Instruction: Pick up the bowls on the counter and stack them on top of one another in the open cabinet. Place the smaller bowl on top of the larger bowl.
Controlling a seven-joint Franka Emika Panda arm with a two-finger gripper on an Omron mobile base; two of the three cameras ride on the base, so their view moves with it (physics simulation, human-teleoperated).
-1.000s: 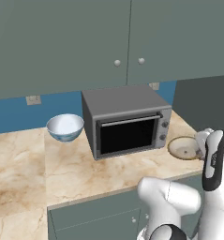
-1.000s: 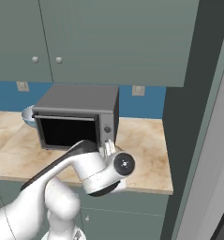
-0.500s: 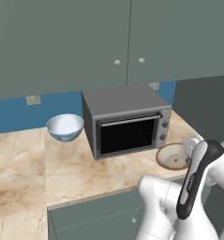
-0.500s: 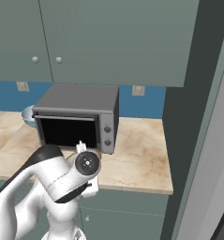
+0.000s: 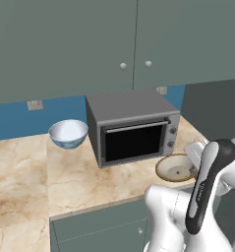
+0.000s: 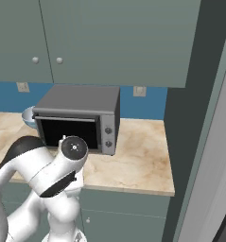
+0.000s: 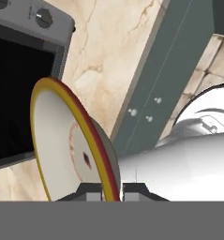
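smaller bowl (image 7: 73,145), round and shallow with a yellow-red rim, sits clamped edge-on in the pincer (image 7: 112,190); beyond it lie the marbled stone desk (image 7: 118,56) and boxy grey microwave (image 7: 19,56).

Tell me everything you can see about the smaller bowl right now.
The smaller bowl is round and shallow, with a yellow-and-red edge, a pale underside and a cream inside. The tool is shut on its rim. In the left base view it sits roughly level by the microwave's front right corner, above the counter; whether it is lifted clear, I cannot tell.
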